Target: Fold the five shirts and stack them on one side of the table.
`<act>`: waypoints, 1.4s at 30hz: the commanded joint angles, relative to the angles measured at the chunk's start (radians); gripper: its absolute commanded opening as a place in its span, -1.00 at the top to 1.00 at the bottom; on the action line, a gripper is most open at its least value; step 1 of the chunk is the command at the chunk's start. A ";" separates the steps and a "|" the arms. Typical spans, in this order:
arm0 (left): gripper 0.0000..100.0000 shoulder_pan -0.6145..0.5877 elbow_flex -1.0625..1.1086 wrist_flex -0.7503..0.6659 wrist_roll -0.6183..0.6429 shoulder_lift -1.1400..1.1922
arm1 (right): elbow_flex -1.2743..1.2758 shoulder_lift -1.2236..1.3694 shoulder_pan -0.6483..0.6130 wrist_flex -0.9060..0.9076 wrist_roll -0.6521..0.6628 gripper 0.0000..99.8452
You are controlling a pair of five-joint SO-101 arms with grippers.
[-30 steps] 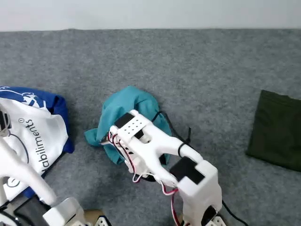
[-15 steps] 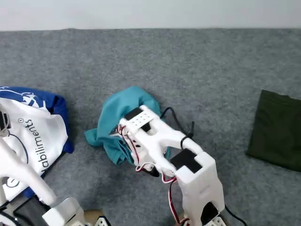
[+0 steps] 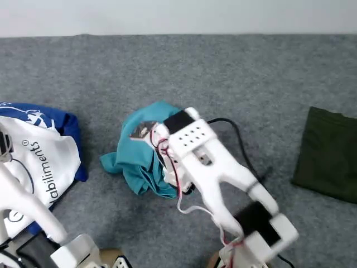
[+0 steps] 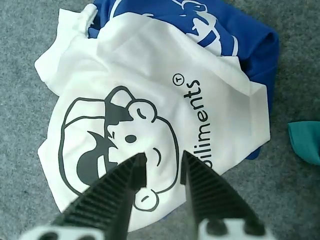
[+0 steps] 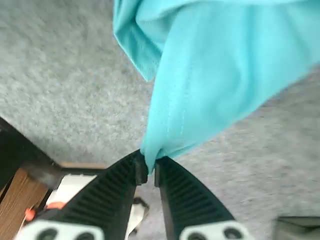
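One fold of the teal shirt sits pinched in the right gripper, jaws nearly touching; left gripper hangs above the white shirt, jaws slightly parted.

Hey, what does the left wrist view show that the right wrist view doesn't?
Left wrist view: the white shirt lying on the blue shirt, with the left gripper open over the white one. Right wrist view: the right gripper shut on a fold of the teal shirt, plus a wooden edge. Both: the teal shirt, just a corner of it in the left wrist view, and the grey table.
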 commanded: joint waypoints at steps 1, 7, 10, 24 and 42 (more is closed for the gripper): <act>0.77 -0.002 -0.004 0.017 -0.008 -0.012 | -0.046 -0.217 0.036 0.025 0.021 0.98; 0.77 0.002 -0.004 0.017 -0.008 -0.012 | -0.238 -0.392 0.239 -0.054 0.031 0.98; 0.77 0.025 -0.004 0.018 -0.008 -0.012 | -0.321 -0.412 0.377 -0.117 0.031 0.98; 0.77 0.307 0.002 0.020 -0.002 -0.012 | -0.367 -0.410 0.806 -0.185 0.032 0.98; 0.69 1.099 0.357 -0.014 -0.077 -0.002 | -0.362 -0.409 0.892 -0.173 0.077 0.98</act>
